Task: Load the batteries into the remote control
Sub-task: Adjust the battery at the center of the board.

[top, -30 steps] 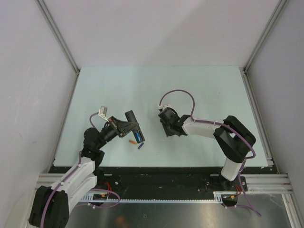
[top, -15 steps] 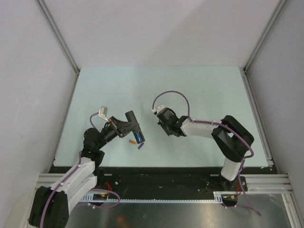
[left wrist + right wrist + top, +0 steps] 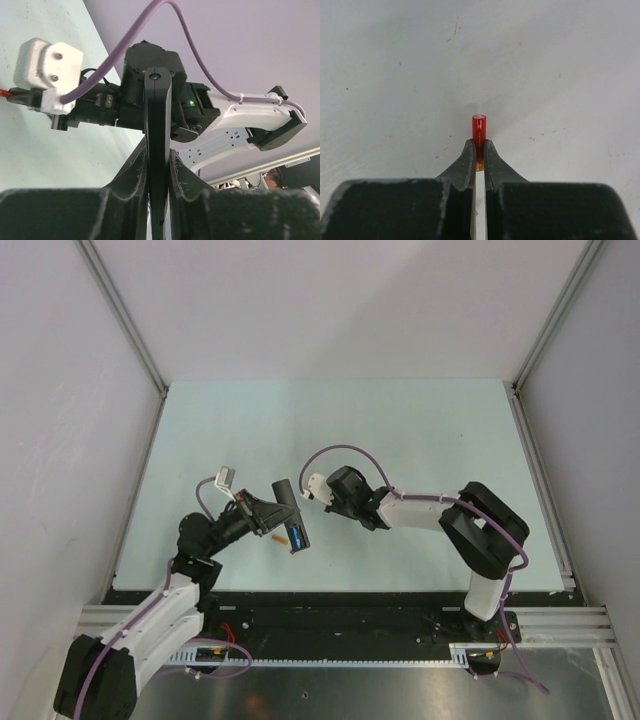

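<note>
My left gripper (image 3: 284, 513) is shut on the remote control (image 3: 289, 510), a slim black bar held off the table. In the left wrist view the remote control (image 3: 158, 125) stands on edge between my fingers (image 3: 138, 160). A blue battery (image 3: 296, 536) shows at the remote's near end. An orange battery (image 3: 277, 537) lies on the table beside it. My right gripper (image 3: 478, 146) is shut on a red battery (image 3: 479, 127), which sticks out past the fingertips. Seen from above, the right gripper (image 3: 336, 496) hangs just right of the remote, hiding the red battery.
The pale green table (image 3: 420, 430) stretches behind both arms, with grey walls on three sides. The right arm's black gripper and wrist fill the space behind the remote in the left wrist view. A black rail (image 3: 340, 600) runs along the near edge.
The right gripper closed on the red battery, then rose and swung left toward the remote. The left arm shifted the remote slightly right.
</note>
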You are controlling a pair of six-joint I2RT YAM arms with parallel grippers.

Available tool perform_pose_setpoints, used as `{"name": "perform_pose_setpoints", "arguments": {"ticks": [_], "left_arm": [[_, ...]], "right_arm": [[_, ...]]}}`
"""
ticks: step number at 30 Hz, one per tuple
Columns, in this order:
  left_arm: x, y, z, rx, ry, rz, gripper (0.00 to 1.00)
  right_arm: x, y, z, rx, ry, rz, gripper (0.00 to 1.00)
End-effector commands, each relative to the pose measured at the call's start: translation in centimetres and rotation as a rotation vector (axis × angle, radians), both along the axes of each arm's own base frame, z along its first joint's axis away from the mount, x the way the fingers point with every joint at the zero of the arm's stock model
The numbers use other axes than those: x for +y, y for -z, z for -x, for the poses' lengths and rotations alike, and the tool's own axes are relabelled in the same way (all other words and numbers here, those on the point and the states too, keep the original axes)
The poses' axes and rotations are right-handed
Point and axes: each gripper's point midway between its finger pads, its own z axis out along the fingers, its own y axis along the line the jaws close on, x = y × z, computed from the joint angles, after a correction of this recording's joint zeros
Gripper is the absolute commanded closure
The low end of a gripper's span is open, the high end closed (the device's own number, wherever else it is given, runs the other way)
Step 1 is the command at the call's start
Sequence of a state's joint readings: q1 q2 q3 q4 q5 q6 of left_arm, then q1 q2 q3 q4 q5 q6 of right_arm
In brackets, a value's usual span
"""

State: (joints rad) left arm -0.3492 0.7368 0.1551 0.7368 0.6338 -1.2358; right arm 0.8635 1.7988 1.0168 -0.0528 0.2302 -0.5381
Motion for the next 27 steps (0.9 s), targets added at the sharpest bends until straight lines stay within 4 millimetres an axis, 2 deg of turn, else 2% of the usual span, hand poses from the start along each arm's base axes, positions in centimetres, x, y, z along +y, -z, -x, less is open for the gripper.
{"name": "perform_pose_setpoints", "arguments": {"ticks": [1, 3, 4, 12, 17, 21, 24, 27], "left_arm": [[-0.3, -2.2, 0.6, -0.097, 0.025, 0.013, 1.00], [-0.3, -2.2, 0.6, -0.098, 0.024, 0.013, 1.00], [-0.4, -2.2, 0.6, -0.101, 0.025, 0.012, 1.00], [-0.3, -2.0, 0.7, -0.099, 0.025, 0.011, 1.00], [-0.3, -2.0, 0.8, -0.099, 0.022, 0.014, 1.00], [-0.3, -2.0, 0.9, -0.102, 0.026, 0.014, 1.00], [-0.3, -2.1, 1.0, -0.104, 0.029, 0.018, 1.00], [-0.3, -2.2, 1.1, -0.106, 0.029, 0.021, 1.00]], "right_arm": [[0.1, 0.6, -1.0, -0.024, -0.086, 0.039, 1.00], [0.2, 0.9, -0.9, -0.015, -0.089, 0.040, 1.00], [0.2, 0.9, -0.8, -0.010, -0.080, 0.032, 0.91], [-0.2, 1.4, -0.5, 0.009, -0.051, 0.041, 0.64], [-0.3, 1.2, -0.5, 0.000, -0.015, 0.037, 0.58], [-0.3, -0.9, -1.3, -0.046, 0.058, -0.027, 0.55], [-0.3, -4.2, -2.7, -0.121, 0.167, -0.142, 0.51], [-1.8, -8.0, -4.7, -0.230, 0.397, -0.292, 0.49]]}}
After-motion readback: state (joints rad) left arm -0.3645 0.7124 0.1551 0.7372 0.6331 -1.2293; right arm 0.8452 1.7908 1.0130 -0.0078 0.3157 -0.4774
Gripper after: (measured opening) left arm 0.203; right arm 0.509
